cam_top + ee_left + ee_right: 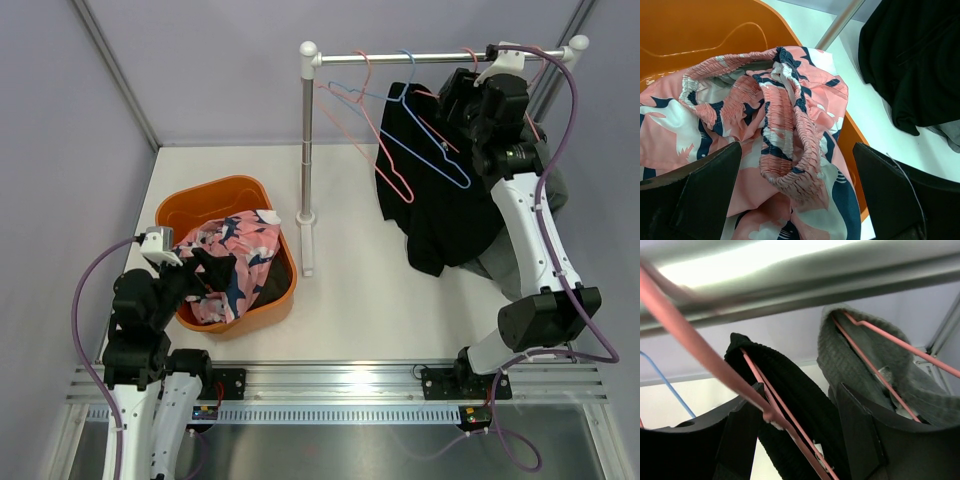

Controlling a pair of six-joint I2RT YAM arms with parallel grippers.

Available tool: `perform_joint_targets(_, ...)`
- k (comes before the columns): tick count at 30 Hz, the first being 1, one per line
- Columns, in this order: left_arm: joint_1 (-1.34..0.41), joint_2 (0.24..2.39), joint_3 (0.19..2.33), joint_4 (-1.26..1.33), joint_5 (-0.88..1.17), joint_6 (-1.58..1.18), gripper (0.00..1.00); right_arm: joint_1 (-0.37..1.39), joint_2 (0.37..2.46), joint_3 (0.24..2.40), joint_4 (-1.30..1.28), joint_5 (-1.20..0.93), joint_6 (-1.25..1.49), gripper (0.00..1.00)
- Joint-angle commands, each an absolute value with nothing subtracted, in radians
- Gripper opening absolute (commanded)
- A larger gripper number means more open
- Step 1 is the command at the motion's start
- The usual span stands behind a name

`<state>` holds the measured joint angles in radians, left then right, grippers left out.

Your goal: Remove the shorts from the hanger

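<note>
Over on the bench's (pixel 360 310) left side, the orange tub (pixel 213 189) holds the pink printed shorts (pixel 238 252), with the left pincer (pixel 797 150) spread wide and empty just above them. Black shorts (pixel 440 205) and grey shorts (pixel 855 350) hang from the rail (pixel 420 57); the right pincer (pixel 800 390) gapes around the black pair.

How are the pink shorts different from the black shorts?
The pink shorts have a navy-and-white print; the black shorts are plain. The pink shorts lie crumpled in the orange tub, while the black shorts hang on a hanger from the rail. The pink shorts are on the left side of the table, the black shorts on the right. Both are soft cloth.
</note>
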<state>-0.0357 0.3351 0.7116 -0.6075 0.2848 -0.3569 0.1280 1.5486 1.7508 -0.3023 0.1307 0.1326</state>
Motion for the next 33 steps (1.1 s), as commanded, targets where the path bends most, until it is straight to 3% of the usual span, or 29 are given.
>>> perform_joint_targets(1, -0.041, 0.325, 0.71, -0.555, 0.272, -0.341, 0.99, 0.124, 1.571, 1.79, -0.264, 0.084, 0.15, 0.66)
perform_joint_targets(8, -0.048, 0.328, 0.71, -0.558, 0.27, -0.339, 0.99, 0.123, 1.556, 1.763, -0.246, 0.083, 0.172, 0.49)
perform_joint_targets(12, -0.049, 0.331, 0.71, -0.557, 0.271, -0.339, 0.99, 0.124, 1.532, 1.749, -0.227, 0.072, 0.181, 0.33)
perform_joint_targets(16, -0.051, 0.334, 0.71, -0.558, 0.27, -0.339, 0.99, 0.124, 1.517, 1.773, -0.236, 0.052, 0.184, 0.08)
perform_joint_targets(19, -0.051, 0.333, 0.71, -0.558, 0.268, -0.339, 0.99, 0.126, 1.506, 1.795, -0.252, 0.049, 0.184, 0.0)
perform_joint_targets(33, -0.052, 0.339, 0.71, -0.56, 0.262, -0.339, 0.99, 0.126, 1.378, 1.866, -0.433, 0.051, 0.207, 0.0)
